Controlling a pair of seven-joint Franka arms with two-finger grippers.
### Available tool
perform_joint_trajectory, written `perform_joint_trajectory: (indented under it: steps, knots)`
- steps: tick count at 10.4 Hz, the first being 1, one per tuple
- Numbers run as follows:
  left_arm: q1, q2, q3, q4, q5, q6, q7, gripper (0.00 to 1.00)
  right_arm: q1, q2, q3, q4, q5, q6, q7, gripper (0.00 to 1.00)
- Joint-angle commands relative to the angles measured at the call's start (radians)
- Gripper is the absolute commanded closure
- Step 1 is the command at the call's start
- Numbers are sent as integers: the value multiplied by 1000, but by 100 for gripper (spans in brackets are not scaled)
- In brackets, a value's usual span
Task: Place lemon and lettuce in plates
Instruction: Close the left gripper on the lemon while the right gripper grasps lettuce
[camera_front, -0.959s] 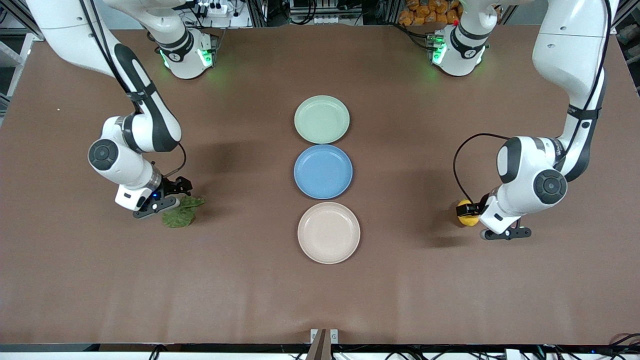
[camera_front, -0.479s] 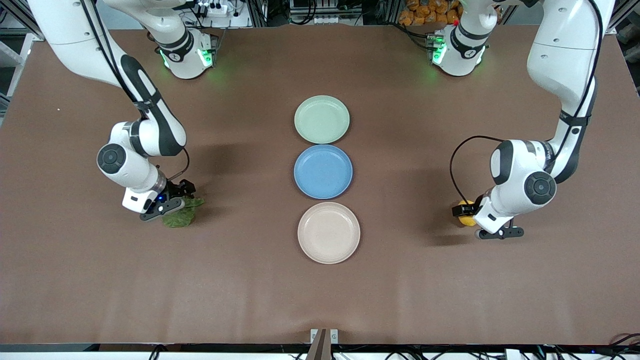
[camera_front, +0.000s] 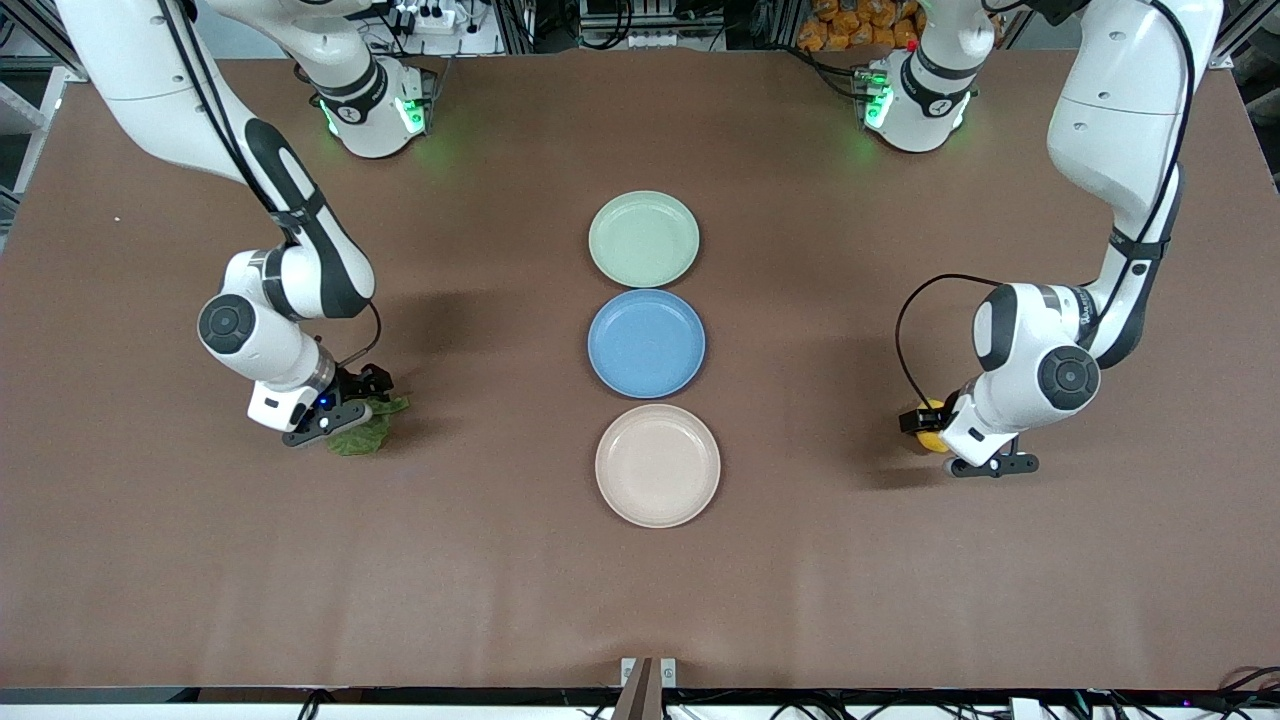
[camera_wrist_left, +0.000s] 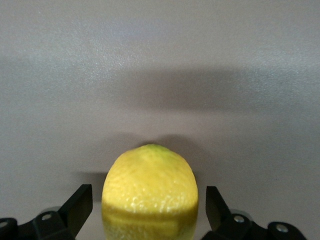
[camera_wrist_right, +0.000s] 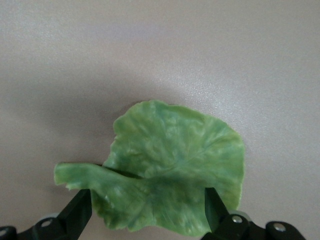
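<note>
Both grippers low over their items, nothing grabbed yet

Nearest the camera sits the beige plate (camera_front: 657, 465), then the blue plate (camera_front: 646, 343), then the mint plate (camera_front: 643, 239), all bare. At the left arm's end, the left gripper (camera_wrist_left: 149, 202) is spread wide with the lemon (camera_wrist_left: 150, 187) between its fingers on the table (camera_front: 640, 600). At the right arm's end, the right gripper (camera_wrist_right: 148, 205) is released too, straddling the flat lettuce (camera_wrist_right: 170, 187).
</note>
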Motion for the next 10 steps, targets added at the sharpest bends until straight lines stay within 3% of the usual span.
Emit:
perform_joint_trajectory:
  steps: [1,3,4,5,6,8,10]
  knots:
    - [-2,7,2,-11,-5,25,22,0,-3,21,2,23,0,2,-16,0]
    - [-2,8,2,-11,-5,30,22,0,-3,25,2,27,0,2,-16,0]
    - [-2,13,2,-12,-5,36,22,0,-3,27,2,28,0,5,-16,22]
    - [-2,13,2,-14,-5,36,22,0,-2,27,2,28,0,5,-17,68]
    - [-2,13,2,-12,-5,38,22,0,0,27,2,28,0,5,-16,94]
    - [-4,13,2,-12,-5,38,22,0,0,25,4,29,0,5,-16,100]
    - [-7,11,2,-9,-5,36,23,32,1,19,5,28,0,0,-14,100]
